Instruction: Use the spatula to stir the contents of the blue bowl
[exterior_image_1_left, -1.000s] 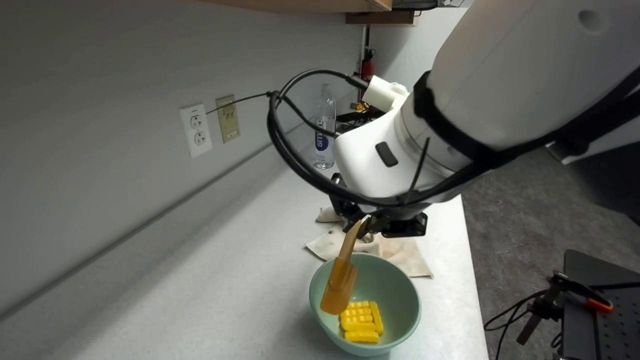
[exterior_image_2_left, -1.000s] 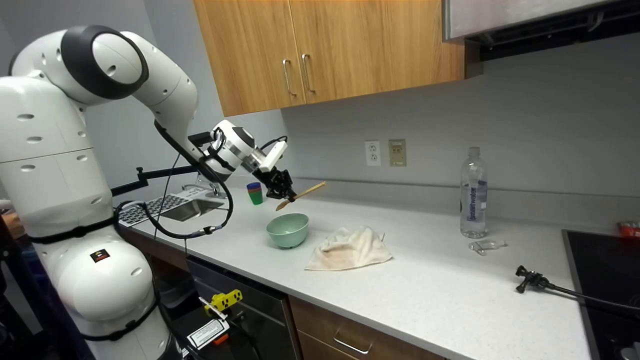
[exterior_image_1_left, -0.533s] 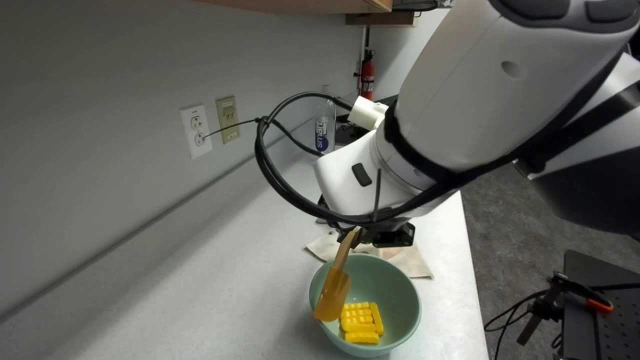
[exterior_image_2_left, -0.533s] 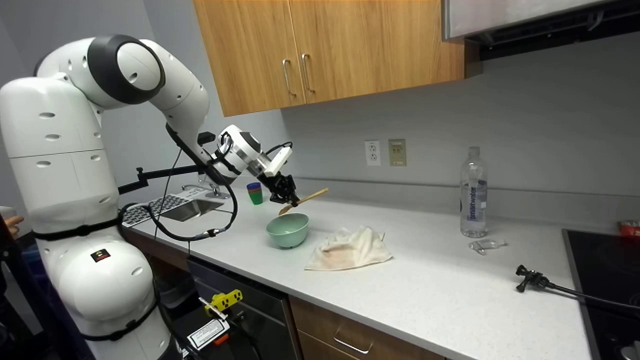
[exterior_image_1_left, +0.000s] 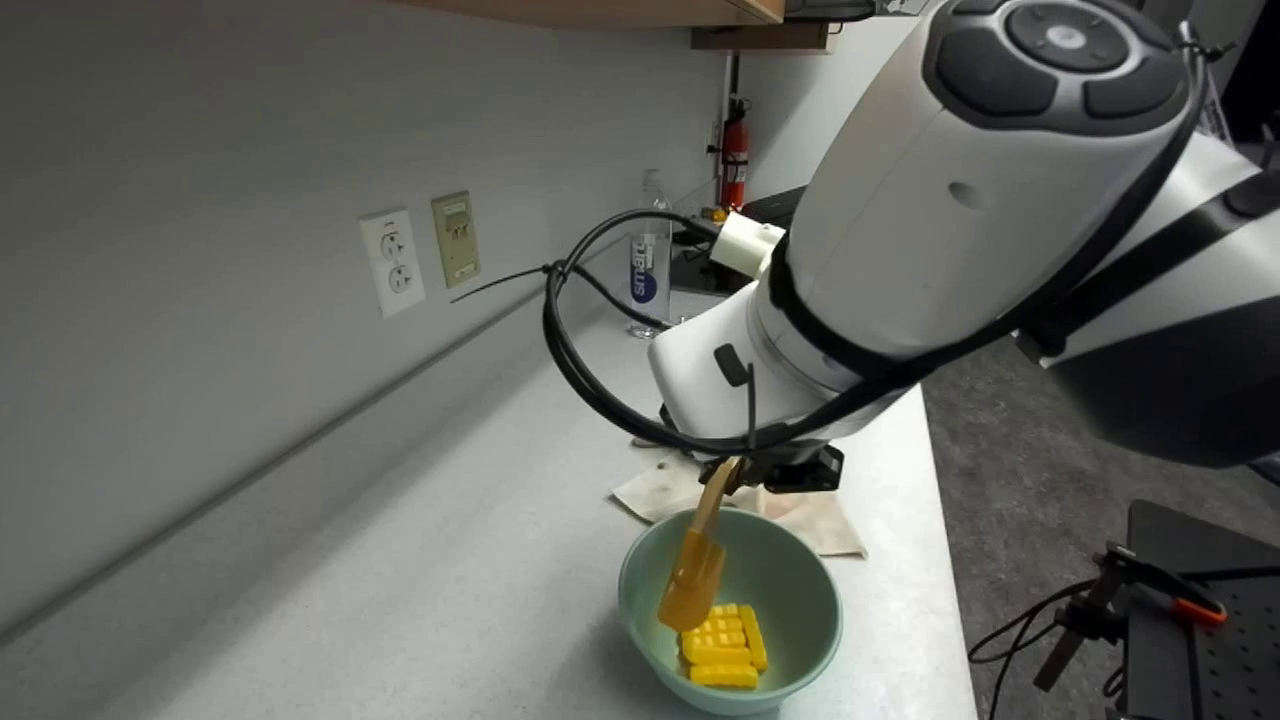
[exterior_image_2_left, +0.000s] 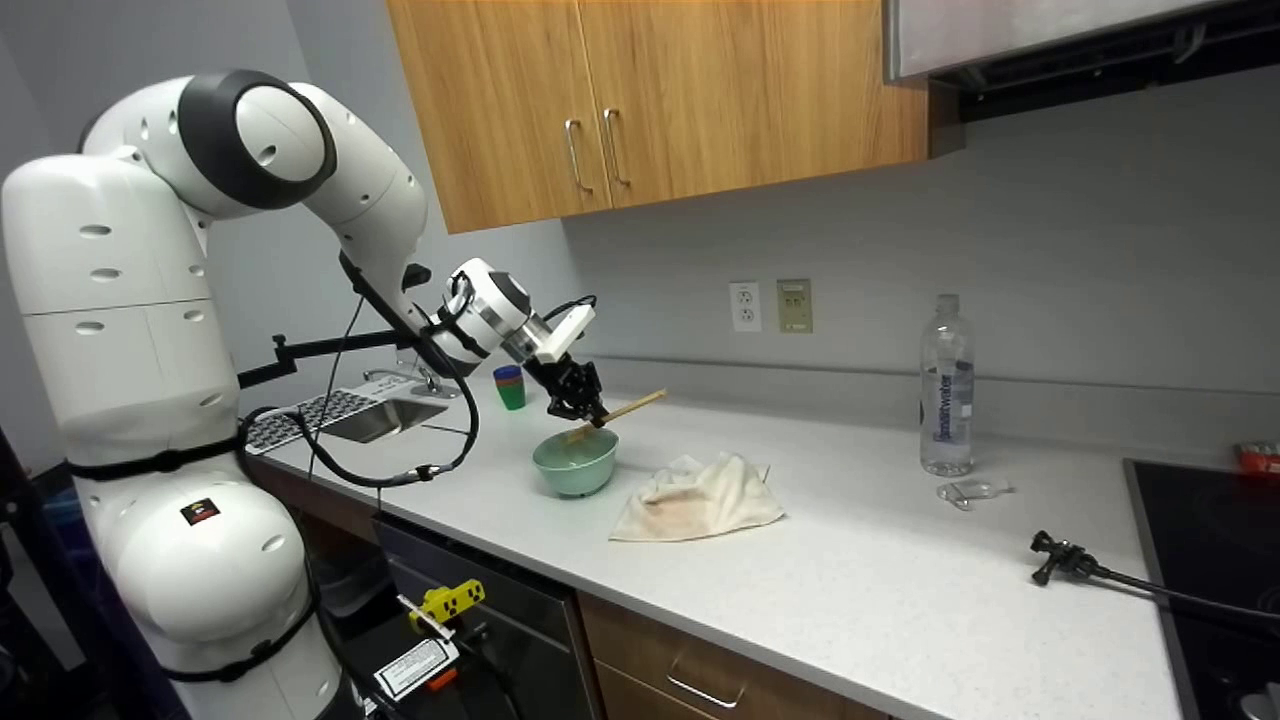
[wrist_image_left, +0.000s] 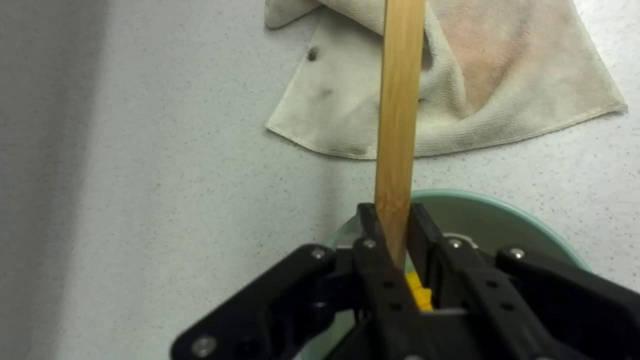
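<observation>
End effector, black: is holding the spatula, gripping its handle snugly from both sides.
Spatula: is slanting through the grip, handle end rising on one side, head pointing down on the other. The flat wooden handle is showing pale grain; the head is looking amber, broad and smooth. The head is hanging below the end effector, appearing at the mouth of the mint-green bowl in both exterior views; whether it is touching the yellow pieces cannot be told.
Mint-green bowl, round: is standing upright on the tabletop, beneath the end effector.
Yellow pieces, ridged: are lying close together inside.
Cream cloth, stained, rumpled: is lying beyond the end effector's tips in the wrist view.
</observation>
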